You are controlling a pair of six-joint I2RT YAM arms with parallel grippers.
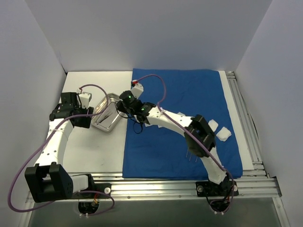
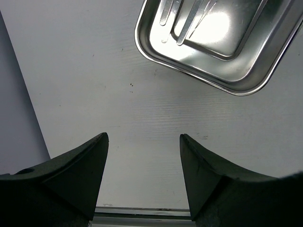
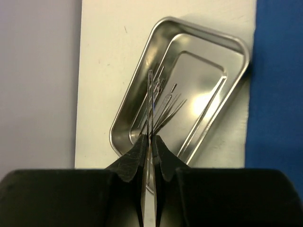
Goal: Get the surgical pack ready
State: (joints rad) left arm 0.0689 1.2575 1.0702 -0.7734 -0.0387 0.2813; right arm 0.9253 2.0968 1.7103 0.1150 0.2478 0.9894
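Gripping a thin metal instrument [image 3: 150, 94] edge-on in the right gripper [image 3: 150, 140], pinched fully together, just above the steel tray [image 3: 199, 85] at the middle of the wrist frame. Could slip or turn in so narrow a hold, then fall outside the rim or across the other instruments [image 2: 189, 23] lying inside. Could also shove the tray if lowered too far, since resting loose on the white table [image 1: 94, 151], just left of the blue drape [image 1: 189, 90]. Hovering close by with the left gripper [image 2: 143, 138], spread wide and holding nothing, tray at upper right of its frame. Nothing in the way between. Two white pieces [image 1: 223, 134] lying at right on the drape, well apart from the tray.
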